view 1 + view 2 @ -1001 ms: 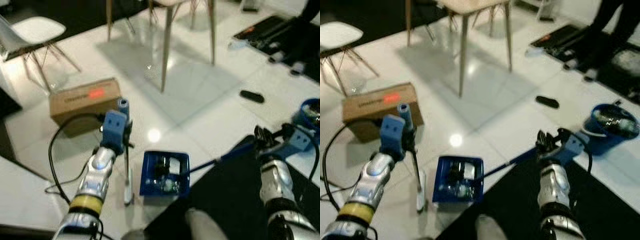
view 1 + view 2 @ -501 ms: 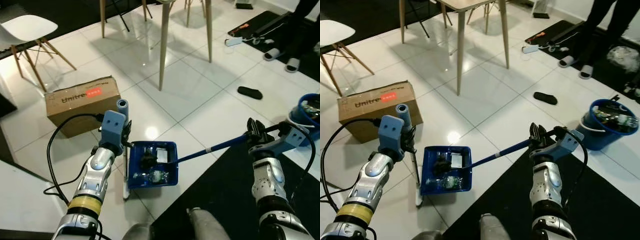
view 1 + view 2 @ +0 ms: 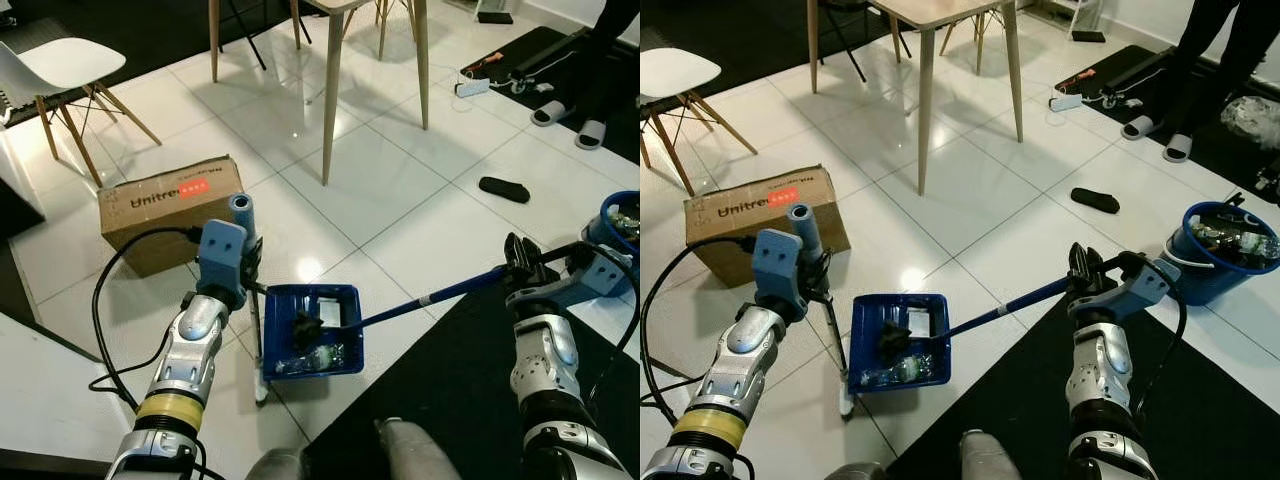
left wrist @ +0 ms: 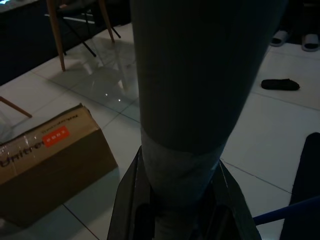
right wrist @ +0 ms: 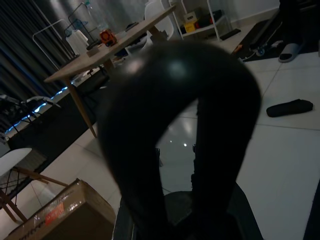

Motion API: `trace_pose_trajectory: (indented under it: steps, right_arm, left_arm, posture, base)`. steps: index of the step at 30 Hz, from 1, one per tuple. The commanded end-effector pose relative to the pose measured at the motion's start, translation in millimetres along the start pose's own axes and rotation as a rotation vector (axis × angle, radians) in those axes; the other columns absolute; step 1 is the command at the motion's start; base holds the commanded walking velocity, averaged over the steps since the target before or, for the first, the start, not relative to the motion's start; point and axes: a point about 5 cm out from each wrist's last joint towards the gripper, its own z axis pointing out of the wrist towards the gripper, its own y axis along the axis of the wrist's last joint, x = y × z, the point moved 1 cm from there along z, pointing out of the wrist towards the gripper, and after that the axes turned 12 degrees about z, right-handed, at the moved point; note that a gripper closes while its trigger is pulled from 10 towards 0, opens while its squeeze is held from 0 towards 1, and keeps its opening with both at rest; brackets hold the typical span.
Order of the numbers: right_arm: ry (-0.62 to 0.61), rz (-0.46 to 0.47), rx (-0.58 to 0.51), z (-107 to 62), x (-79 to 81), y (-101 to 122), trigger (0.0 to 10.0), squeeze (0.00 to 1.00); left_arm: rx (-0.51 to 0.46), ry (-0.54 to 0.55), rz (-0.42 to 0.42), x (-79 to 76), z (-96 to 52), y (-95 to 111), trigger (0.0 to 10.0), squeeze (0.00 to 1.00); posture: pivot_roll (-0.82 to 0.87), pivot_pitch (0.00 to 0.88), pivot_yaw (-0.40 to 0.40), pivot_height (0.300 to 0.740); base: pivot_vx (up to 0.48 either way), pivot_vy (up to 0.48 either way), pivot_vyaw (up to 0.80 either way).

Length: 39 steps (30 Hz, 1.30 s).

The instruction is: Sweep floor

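Dustpans [image 3: 312, 330]: one
Cardboard boxes [image 3: 170, 210]: one
Blue buckets [image 3: 1225, 250]: one
White chairs [image 3: 60, 75]: two
Loose slippers [image 3: 504, 189]: one

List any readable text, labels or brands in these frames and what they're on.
"Unitree": printed in dark letters on the side of the cardboard box on the floor; in the left wrist view it reads "Unitre", cut off at the frame edge.
Orange-red label on the same box: its print is too small to read.
No other readable text.
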Motion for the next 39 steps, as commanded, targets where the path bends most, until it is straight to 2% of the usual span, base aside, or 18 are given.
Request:
trace_pose_trajectory:
  steps: [1,11,35,39]
  right_arm:
    - [0.012,0.027,-0.021,2.7,4.7,3,10.0,0.00]
    - [0.003,0.026,-0.012,2.3,3.4,2,10.0,0.00]
    - [-0.004,0.026,0.006,1.5,2.7,-1,10.0,0.00]
    - [-0.007,0.025,0.009,0.8,2.0,-2,10.0,0.00]
  left_arm:
    - [-0.088,0.014,-0.011,1.7,3.6,17,10.0,0.00]
    - [-0.096,-0.018,-0.024,-4.3,1.8,17,10.0,0.00]
    - [-0.111,-0.061,-0.048,-10.7,-3.0,17,10.0,0.00]
    - [-0.121,-0.082,-0.013,-11.7,-4.5,18,10.0,0.00]
  posture:
    - [0.02,0.001,0.009,0.740]
    - [0.02,0.004,0.006,0.740]
    - [0.03,0.011,0.003,0.740]
    - [0.03,0.008,0.004,0.740]
  base:
    - [0.266,0.000,0.00]
    - [0.000,0.000,0.00]
    - [0.000,0.476,0.00]
    - [0.000,-0.067,0.00]
